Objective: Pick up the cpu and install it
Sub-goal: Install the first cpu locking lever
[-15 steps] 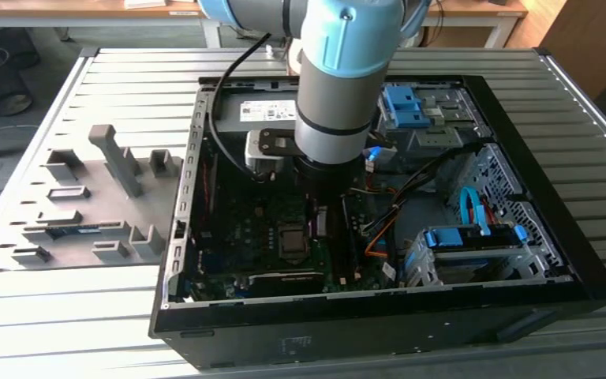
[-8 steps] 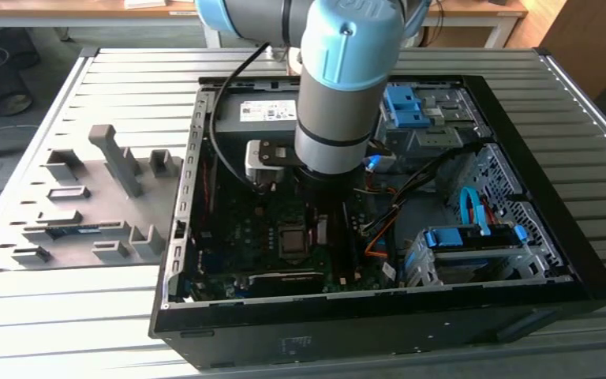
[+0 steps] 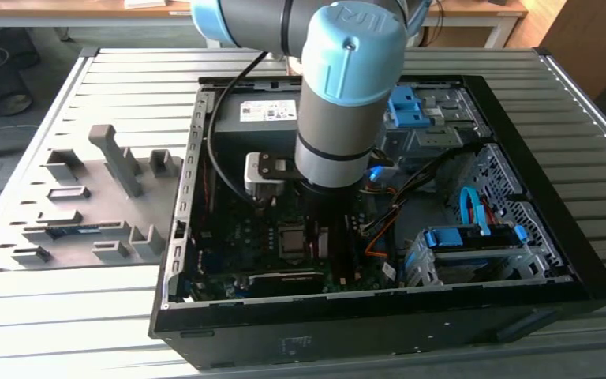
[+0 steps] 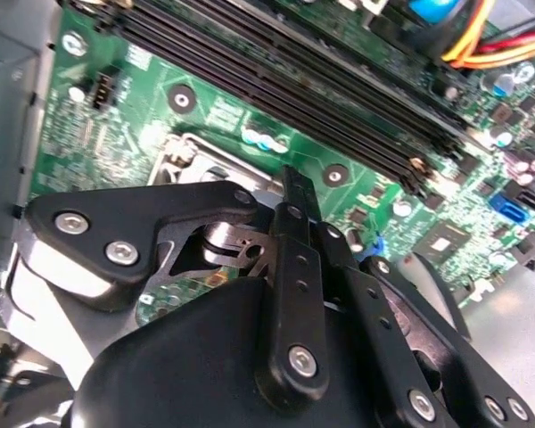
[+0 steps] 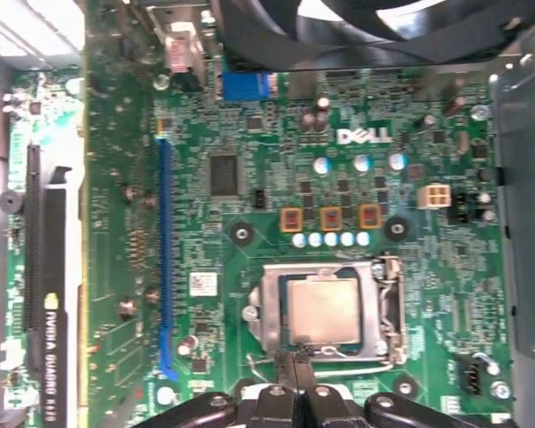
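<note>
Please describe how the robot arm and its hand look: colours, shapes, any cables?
The arm is a silvery-grey tube with rounded light-blue joint caps; a black cable runs beside it. The hand is matte black, built of flat linkage bars joined by round silver screws.

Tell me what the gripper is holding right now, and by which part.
Nothing, as far as the wrist views show. The cpu lies flat in the motherboard socket, and the gripper sits at the socket's edge, apparently off the chip.
</note>
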You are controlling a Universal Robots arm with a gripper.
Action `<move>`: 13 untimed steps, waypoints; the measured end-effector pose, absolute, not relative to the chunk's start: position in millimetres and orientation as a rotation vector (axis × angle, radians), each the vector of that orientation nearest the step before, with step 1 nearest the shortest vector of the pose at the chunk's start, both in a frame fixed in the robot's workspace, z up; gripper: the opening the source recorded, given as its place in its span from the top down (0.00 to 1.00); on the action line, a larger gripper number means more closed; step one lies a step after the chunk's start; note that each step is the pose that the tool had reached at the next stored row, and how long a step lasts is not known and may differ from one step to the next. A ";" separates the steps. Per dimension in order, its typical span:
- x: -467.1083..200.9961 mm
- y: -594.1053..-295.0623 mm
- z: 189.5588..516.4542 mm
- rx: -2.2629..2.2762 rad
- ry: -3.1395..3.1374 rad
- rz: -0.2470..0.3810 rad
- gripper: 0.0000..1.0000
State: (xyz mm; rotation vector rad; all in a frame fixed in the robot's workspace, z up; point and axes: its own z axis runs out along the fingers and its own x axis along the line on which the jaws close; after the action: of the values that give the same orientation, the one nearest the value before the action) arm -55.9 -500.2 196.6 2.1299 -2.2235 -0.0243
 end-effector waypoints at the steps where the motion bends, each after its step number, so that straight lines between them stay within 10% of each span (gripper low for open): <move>1: -56.0 -501.9 196.4 2.131 -2.223 -0.025 0.90; 13: -55.5 -510.9 194.3 2.146 -2.230 -0.051 0.90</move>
State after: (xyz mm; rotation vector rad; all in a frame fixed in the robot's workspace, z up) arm -55.5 -510.9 194.3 2.1463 -2.2300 -0.0505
